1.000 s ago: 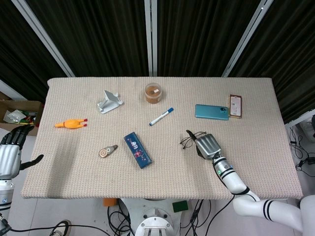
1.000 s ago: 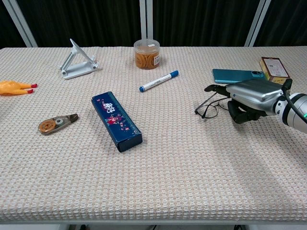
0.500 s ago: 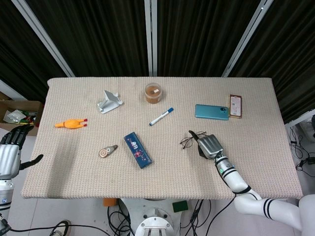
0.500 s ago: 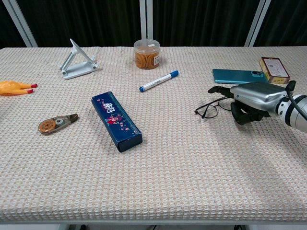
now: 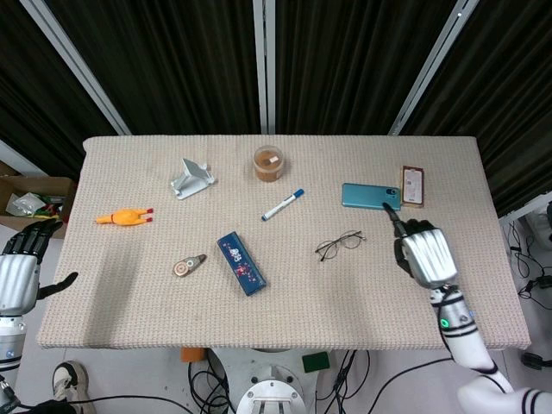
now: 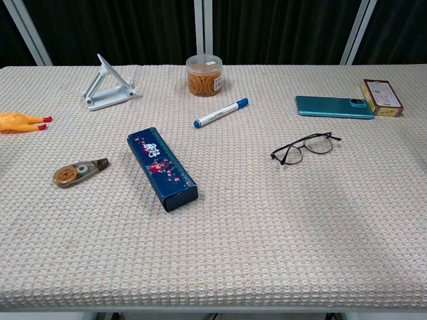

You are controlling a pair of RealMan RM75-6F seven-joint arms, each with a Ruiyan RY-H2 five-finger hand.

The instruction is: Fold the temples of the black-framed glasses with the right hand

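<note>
Seeing the right hand (image 5: 423, 256) only in the head view, near the right edge of the table (image 5: 302, 302), with its silver back turned up. Hiding most of its fingers under that back, so not being able to tell if curled in or spread; only showing one dark finger (image 5: 391, 212) poking out toward the phone (image 5: 371, 196). Not touching anything that can be seen.

Catching the left hand (image 5: 19, 272) off the left side of the table, partly cut by the picture edge, with fingers apart and holding nothing.

Finding the black-framed glasses (image 5: 338, 245) lying on the table, left of the right hand and well apart from it, nearer than the phone. Being able to make out the temples, folded against the lenses.

Looking around the glasses: a small box (image 5: 412, 186) just beside the phone on its right, a blue-capped pen (image 5: 283, 204) further left, a round jar (image 5: 268, 163) far behind the pen, a blue pencil case (image 5: 241, 263) to the left, then a correction tape (image 5: 187, 266), an orange toy chicken (image 5: 125, 216) and a white phone stand (image 5: 191, 178). Nothing standing between the hand and the glasses.
</note>
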